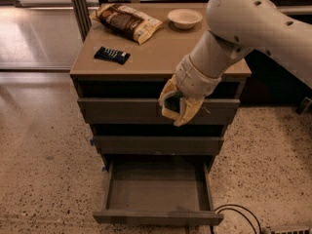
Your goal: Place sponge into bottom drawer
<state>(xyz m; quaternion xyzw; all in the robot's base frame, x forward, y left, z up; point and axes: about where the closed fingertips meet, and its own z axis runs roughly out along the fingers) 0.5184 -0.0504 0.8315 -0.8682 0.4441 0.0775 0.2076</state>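
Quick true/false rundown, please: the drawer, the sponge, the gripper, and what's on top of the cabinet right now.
1. The bottom drawer is pulled open. True.
2. The sponge lies in that drawer. False: the gripper holds it, in front of the upper drawer front.
3. The black packet lies on the cabinet top. True.
4. The bowl stands on the floor. False: it stands on the cabinet top, near the back.

Bottom drawer (156,189) pulled out, floor open from above. Gripper (176,108), seemingly clasping sponge (171,103), hangs before upper drawer front (122,110), above opening. Middle drawer front (146,144) between gripper and opening, nearly flush. Cable (236,209) on ground beside drawer's front corner.
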